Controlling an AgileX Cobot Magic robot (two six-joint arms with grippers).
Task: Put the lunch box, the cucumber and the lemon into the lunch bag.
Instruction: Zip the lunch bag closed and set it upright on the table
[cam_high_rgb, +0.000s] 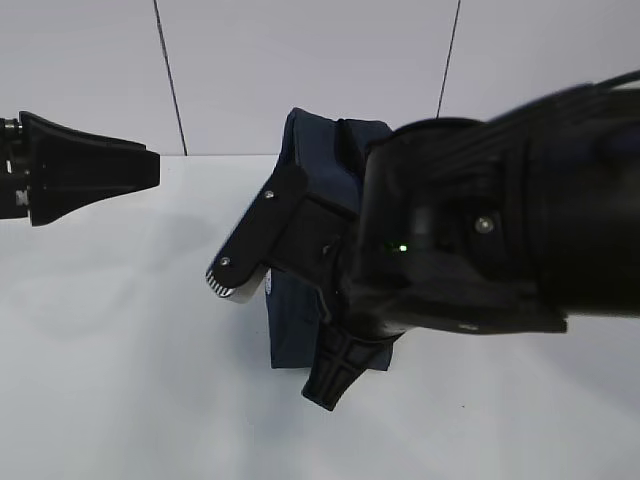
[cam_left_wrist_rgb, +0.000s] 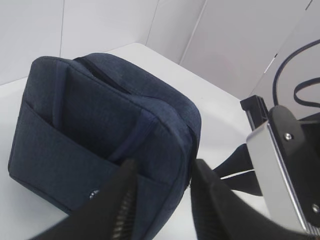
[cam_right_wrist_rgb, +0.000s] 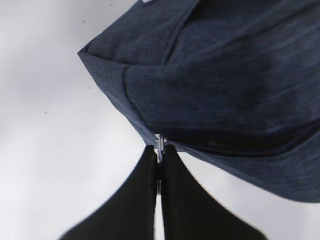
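The right gripper (cam_right_wrist_rgb: 159, 160) is clenched on the small metal zipper pull (cam_right_wrist_rgb: 159, 145) at a corner of the lunch bag (cam_right_wrist_rgb: 225, 85); its two fingers meet around it. The left gripper (cam_left_wrist_rgb: 162, 192) is released, with its fingers spread, and it hovers well off to the left of the bag without touching. The lunch bag stands upright on the white tabletop (cam_high_rgb: 120, 380), its top side up. In the exterior view its long axis runs away from the camera toward the wall.
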